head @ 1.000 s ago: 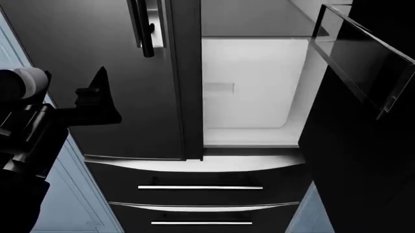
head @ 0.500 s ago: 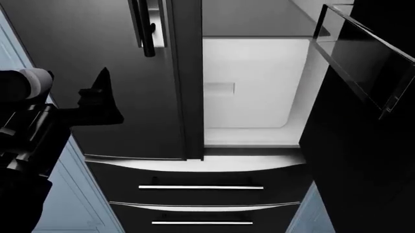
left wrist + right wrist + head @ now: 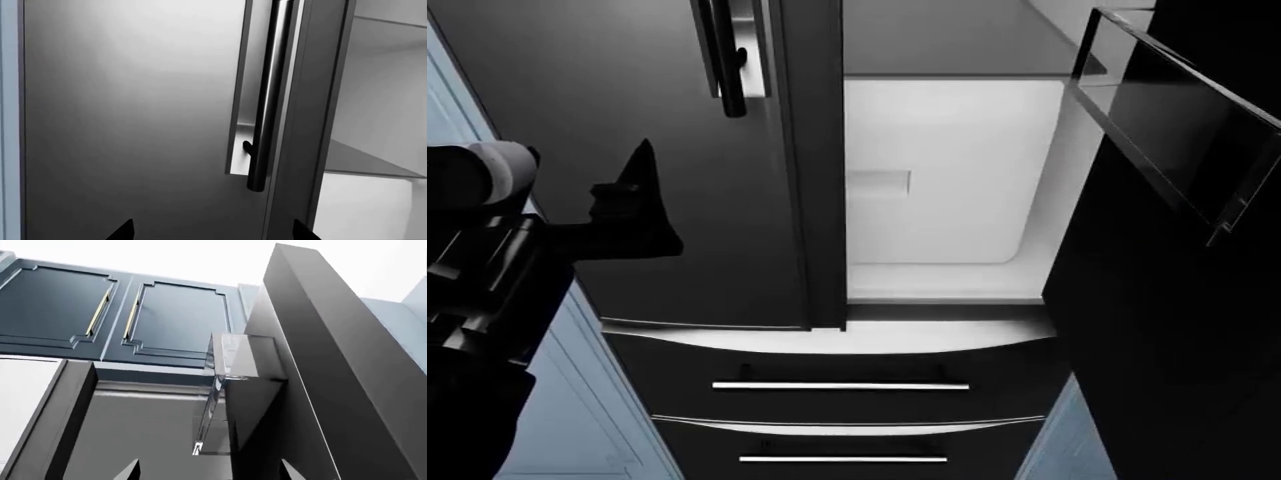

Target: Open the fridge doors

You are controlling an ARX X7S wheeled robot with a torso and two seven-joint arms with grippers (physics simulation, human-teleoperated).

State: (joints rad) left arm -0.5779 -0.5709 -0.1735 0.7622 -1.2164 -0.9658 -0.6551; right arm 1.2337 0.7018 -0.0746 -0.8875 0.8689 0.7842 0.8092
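Left wrist view puts your left gripper (image 3: 208,231), jaws parted, short of the closed left door's handle (image 3: 267,100); right jaws likewise parted.

The left arm (image 3: 481,280) reaches forward with its gripper (image 3: 634,200) empty, fingertips (image 3: 123,230) spread wide apart; the right gripper (image 3: 207,471) likewise shows parted, empty fingertips

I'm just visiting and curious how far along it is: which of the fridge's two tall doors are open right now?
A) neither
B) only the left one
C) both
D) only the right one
D: the right door is swung out, baring the white interior, while the left door is shut, with the left hand short of its handle.
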